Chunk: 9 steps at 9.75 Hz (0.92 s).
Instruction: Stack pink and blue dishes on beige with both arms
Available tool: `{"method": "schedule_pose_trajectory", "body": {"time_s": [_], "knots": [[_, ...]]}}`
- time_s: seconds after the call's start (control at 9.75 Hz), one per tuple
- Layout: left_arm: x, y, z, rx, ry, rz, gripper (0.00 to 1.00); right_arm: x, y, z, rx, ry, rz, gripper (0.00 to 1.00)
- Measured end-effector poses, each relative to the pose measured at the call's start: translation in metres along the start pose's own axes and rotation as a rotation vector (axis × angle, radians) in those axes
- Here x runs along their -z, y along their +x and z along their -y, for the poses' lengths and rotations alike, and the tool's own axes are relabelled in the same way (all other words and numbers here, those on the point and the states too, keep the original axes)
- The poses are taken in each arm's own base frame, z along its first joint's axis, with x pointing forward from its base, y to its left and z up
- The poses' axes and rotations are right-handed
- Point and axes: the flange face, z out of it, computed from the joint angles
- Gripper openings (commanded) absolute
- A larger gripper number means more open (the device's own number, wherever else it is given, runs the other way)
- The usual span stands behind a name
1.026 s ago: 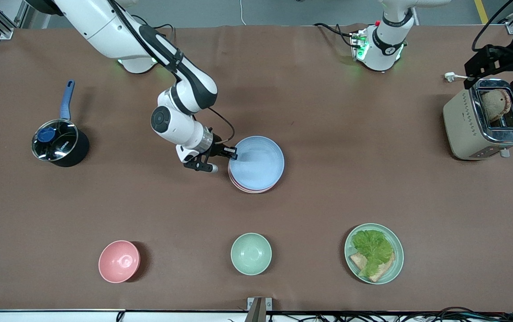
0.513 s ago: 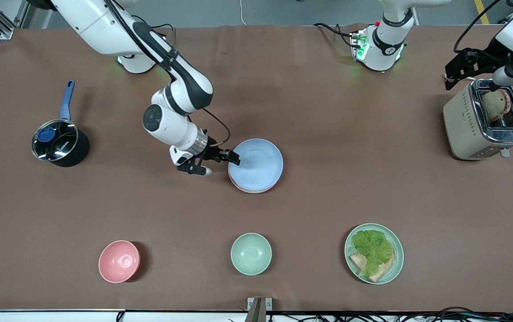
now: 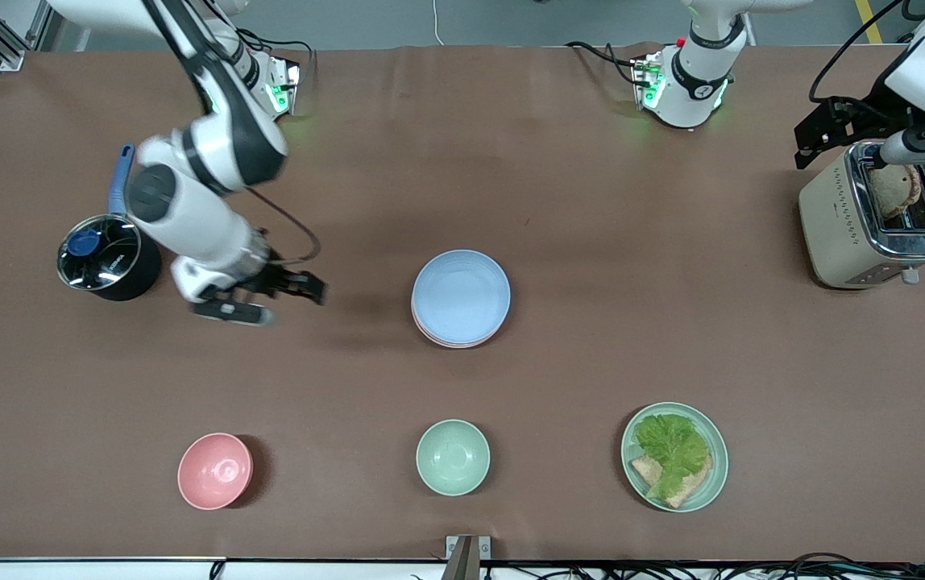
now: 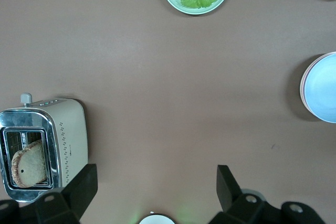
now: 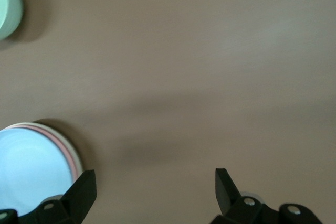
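The blue plate (image 3: 461, 295) lies on top of the pink plate (image 3: 440, 341), of which only a thin rim shows at the edge of the stack, in the middle of the table (image 3: 591, 242). In the right wrist view a pale rim of the beige plate (image 5: 76, 157) shows under the pink one.

The right gripper (image 3: 269, 296) hangs over bare table at about 9 o'clock from the stack, between it and the pot (image 3: 108, 258). Its fingers are wide open and hold nothing.

The left gripper (image 3: 849, 141) is up over the toaster (image 3: 873, 213) at the left arm's end of the table. Its fingers are also spread wide and empty; this arm waits.

The green bowl (image 3: 453, 457) stands at 6 o'clock from the stack, nearer to the front camera.
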Motion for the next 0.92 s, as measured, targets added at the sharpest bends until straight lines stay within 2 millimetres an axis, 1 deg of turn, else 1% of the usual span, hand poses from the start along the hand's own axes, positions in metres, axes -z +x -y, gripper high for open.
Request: {"method": "schedule_pose_trajectory", "body": {"time_s": [0.1, 0.21, 0.31, 0.41, 0.51, 0.62, 0.72, 0.82, 0.92], "knots": [[0.0, 0.0, -0.001, -0.001, 0.0, 0.001, 1.0, 0.049, 0.01, -0.031, -0.019, -0.043, -0.03, 1.0], [0.0, 0.0, -0.001, -0.002, 0.0, 0.0, 1.0, 0.096, 0.022, -0.066, -0.029, -0.061, -0.051, 1.0], [0.0, 0.001, -0.001, -0.001, 0.0, 0.0, 1.0, 0.139, 0.033, -0.106, -0.033, -0.07, -0.055, 1.0], [0.0, 0.001, 0.0, -0.001, 0.0, 0.0, 1.0, 0.173, 0.041, -0.138, -0.032, -0.077, -0.046, 1.0], [0.0, 0.001, 0.0, -0.002, 0.0, -0.001, 1.0, 0.201, 0.044, -0.161, -0.017, -0.083, -0.036, 1.0], [0.001, 0.001, 0.0, -0.002, 0.0, -0.003, 1.0, 0.228, 0.044, -0.177, 0.01, -0.086, -0.033, 1.0], [0.001, 0.002, 0.0, -0.002, 0.0, -0.004, 1.0, 0.25, 0.042, -0.187, 0.033, -0.087, -0.035, 1.0], [-0.002, 0.005, -0.001, -0.004, -0.001, 0.002, 1.0, 0.262, 0.041, -0.194, 0.05, -0.087, -0.039, 1.0], [-0.006, 0.008, -0.001, -0.005, -0.001, 0.01, 1.0, 0.266, 0.041, -0.197, 0.058, -0.088, -0.042, 1.0]]}}
